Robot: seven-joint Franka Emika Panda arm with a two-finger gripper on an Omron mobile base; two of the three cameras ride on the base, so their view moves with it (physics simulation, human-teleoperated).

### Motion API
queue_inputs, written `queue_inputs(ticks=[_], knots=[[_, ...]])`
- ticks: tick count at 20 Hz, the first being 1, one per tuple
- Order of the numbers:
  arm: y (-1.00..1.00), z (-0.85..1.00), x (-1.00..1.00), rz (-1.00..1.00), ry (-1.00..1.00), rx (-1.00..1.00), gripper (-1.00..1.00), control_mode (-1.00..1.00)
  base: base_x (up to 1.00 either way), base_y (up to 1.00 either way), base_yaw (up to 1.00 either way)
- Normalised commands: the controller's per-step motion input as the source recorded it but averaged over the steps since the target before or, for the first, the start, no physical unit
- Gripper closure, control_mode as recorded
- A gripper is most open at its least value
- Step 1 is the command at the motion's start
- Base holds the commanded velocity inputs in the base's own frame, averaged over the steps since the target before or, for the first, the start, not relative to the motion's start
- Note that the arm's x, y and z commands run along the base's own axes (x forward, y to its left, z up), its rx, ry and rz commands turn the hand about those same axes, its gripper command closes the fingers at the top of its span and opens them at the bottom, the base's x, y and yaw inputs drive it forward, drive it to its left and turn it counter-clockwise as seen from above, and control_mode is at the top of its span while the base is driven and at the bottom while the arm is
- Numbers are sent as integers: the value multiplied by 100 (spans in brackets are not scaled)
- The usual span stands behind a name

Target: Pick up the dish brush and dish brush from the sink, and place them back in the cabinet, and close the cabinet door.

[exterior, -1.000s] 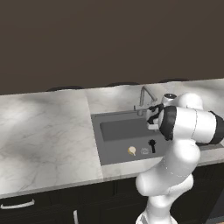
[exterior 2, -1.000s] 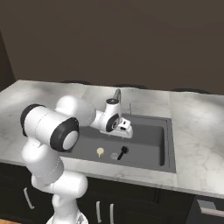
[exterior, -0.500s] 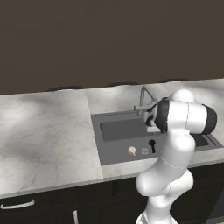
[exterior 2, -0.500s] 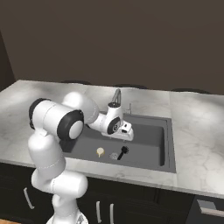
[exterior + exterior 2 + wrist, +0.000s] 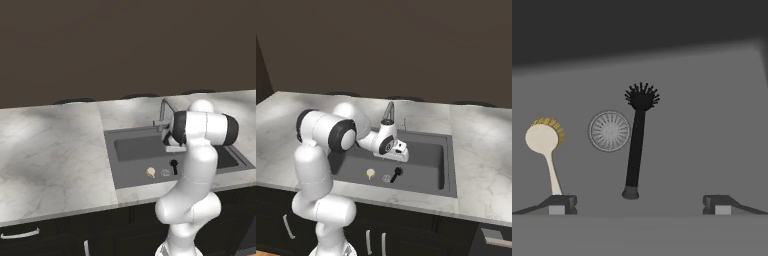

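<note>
We held our gripper (image 5: pixel 639 202) spread wide and empty above the sink (image 5: pixel 443 165); on its floor lay the black dish brush (image 5: pixel 636 150) and the cream-headed dish brush (image 5: pixel 544 145), either side of the drain (image 5: pixel 609 131).

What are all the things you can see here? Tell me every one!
black dish brush: one, all black, lying on the sink floor beside the drain
cream dish brush: one, pale cream head with yellow bristles, lying on the other side of the drain
drain: one, round, grey, between the two brushes
sink: one, dark grey basin set into the counter
faucet: one, slim grey metal, at the back edge of the sink
counter: one, pale marble, around the sink
lower cupboards: dark fronts with silver handles, under the counter
arm: one, white with dark joints, reaching over the sink
claw: one, open, above the brushes
</note>
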Motion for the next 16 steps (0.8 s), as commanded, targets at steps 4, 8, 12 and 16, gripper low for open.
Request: queue_inputs(ticks=[4,8,12,16], knots=[[0,-19,21,0,0,0,-100,-100,0,0,0],[0,-20,17,0,0,0,-100,-100,0,0,0],[0,-19,16,0,0,0,-100,-100,0,0,0],[0,-20,16,0,0,0,-100,-100,0,0,0]])
